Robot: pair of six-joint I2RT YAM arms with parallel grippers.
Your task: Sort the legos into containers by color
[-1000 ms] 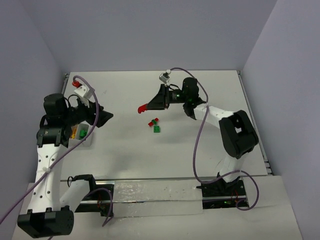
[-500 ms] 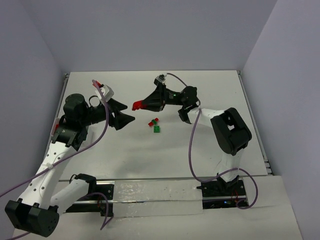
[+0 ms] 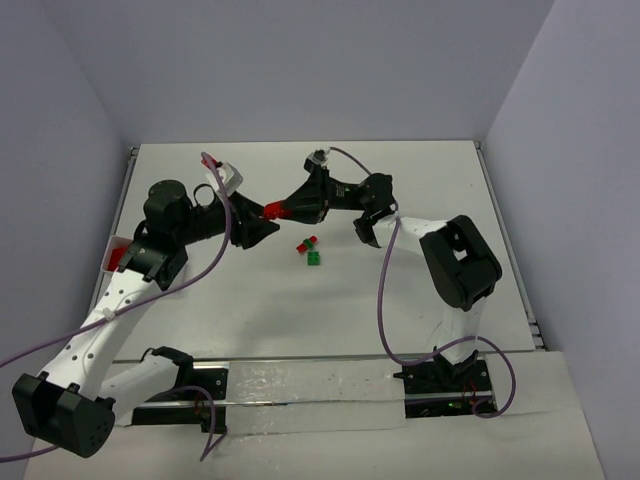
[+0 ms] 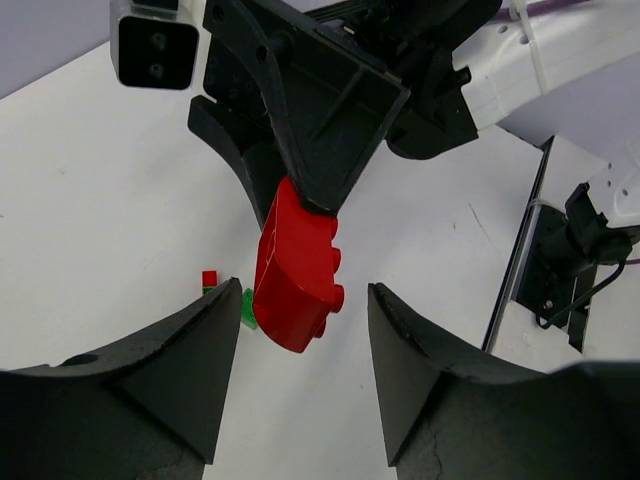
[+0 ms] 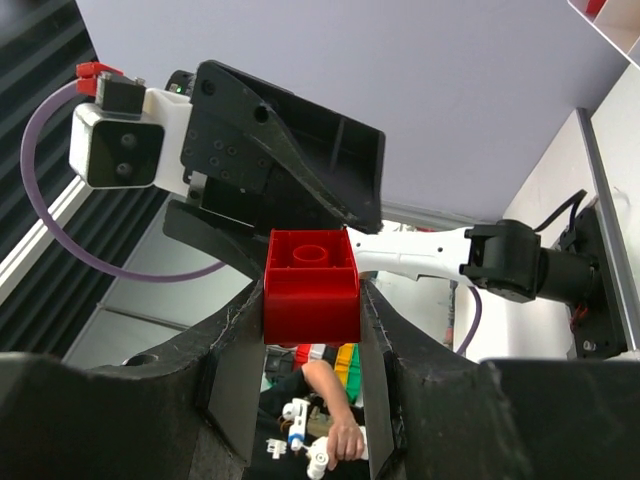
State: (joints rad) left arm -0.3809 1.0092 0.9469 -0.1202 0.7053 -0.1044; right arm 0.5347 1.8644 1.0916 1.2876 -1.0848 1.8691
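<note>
White table (image 3: 400,300), lavender walls (image 3: 300,60); legos (image 3: 314,258) lying mid-surface. Right gripper (image 3: 274,211) is clamping red brick (image 4: 297,270) aloft; left gripper (image 4: 303,300), fingers apart, is straddling it.

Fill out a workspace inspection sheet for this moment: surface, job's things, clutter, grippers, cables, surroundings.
Surface: white table, flat.
Job's things: red brick held in the air; red-green pair and green brick loose mid-table; bin at the left edge, red pieces inside.
Clutter: nothing seen.
Grippers: right gripper shut on the red brick; left gripper open, jaws either side of that brick, not touching it.
Cables: purple left cable and right cable, looping away from the loose bricks.
Surroundings: plain walls on three sides.
</note>
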